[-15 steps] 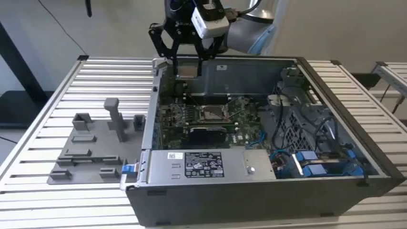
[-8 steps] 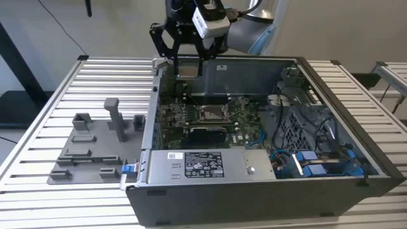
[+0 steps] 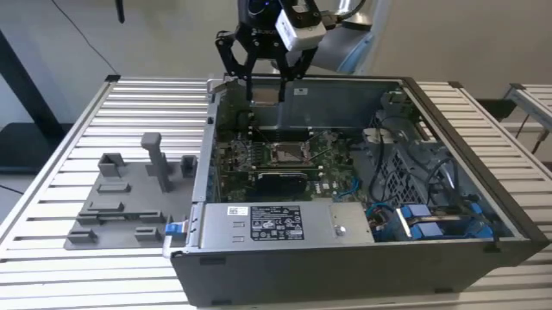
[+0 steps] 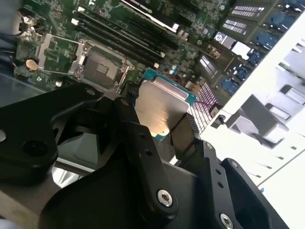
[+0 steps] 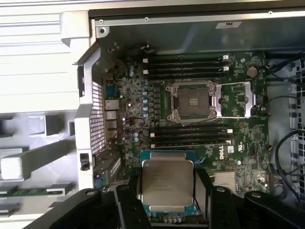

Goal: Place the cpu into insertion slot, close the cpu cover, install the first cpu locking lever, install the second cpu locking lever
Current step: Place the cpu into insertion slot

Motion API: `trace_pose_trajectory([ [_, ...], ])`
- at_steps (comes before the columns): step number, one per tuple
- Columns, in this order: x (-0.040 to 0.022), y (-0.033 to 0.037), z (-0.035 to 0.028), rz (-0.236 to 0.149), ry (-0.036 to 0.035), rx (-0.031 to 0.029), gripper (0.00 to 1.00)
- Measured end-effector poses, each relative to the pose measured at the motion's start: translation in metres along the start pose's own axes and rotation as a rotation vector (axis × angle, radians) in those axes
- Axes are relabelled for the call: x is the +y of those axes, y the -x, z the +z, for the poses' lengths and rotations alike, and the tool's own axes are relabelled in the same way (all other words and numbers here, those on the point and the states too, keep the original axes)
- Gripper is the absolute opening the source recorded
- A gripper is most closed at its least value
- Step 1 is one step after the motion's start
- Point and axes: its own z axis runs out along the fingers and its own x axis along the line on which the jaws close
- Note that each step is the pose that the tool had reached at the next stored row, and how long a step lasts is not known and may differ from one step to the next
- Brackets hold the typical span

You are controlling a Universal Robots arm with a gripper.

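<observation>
My black gripper (image 3: 265,92) hangs over the board in the open computer case, shut on the cpu (image 3: 265,95). In both wrist views the cpu (image 5: 167,183) (image 4: 159,107) is a flat silver-grey square on a green carrier, pinched by its two opposite edges between the fingers (image 5: 127,202) (image 4: 136,136). The insertion slot (image 5: 193,101) (image 4: 102,67) (image 3: 287,153) lies on the green board well below the chip, its brownish centre bare. Beside the socket its metal cover (image 5: 234,99) (image 4: 53,50) stands flipped open.
The case walls (image 3: 362,81) ring the board. Black memory slots (image 5: 186,64) run on both sides of the socket. A power supply (image 3: 276,223) and blue cables (image 3: 431,223) fill the case's front. A grey fixture plate (image 3: 129,194) lies at the exterior view's left.
</observation>
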Motion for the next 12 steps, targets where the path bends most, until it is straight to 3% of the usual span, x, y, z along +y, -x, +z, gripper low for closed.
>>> trace_pose_trajectory([
  [12,0.0092,0.0425,0.0017,0.000,-0.0004,0.0063,0.54],
])
